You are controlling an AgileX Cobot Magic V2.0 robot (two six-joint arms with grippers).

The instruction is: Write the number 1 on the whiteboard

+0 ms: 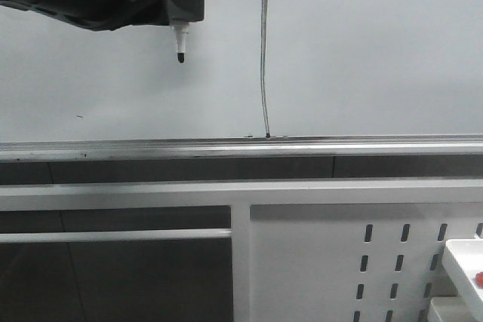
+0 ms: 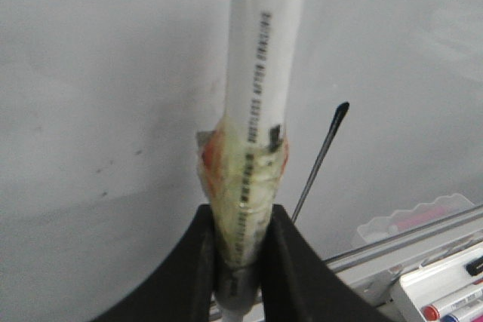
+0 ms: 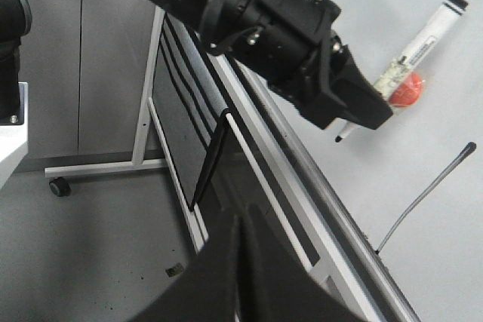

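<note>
Jaws of the right gripper (image 3: 238, 262) were pressed together, nothing between them; its wrist camera looked along the stand toward the board from low and to the side. Left gripper (image 2: 240, 262) sat higher, at the top left of the front view, its black fingers (image 2: 198, 262) clamped on the taped lower barrel of a white marker (image 2: 260, 73). Left arm (image 3: 249, 13) reached in from above, the marker angled down across the board. In the front view the marker tip (image 1: 181, 56) was dark and hung over bare board, clearly left of the stroke; contact with the surface could not be judged.

Behind it, the whiteboard (image 1: 377, 58) filled the upper frame, with its silver rail (image 1: 339, 147) along the lower edge. The number 1 (image 1: 264, 58) was on the board: one thin dark vertical line, slightly bowed, thicker rounded end at top, lower end reaching the rail. White perforated panel (image 1: 317, 262) sat below the rail at lower right. Spare markers (image 2: 453, 311) lay in a tray near the rail, in the left wrist view.
</note>
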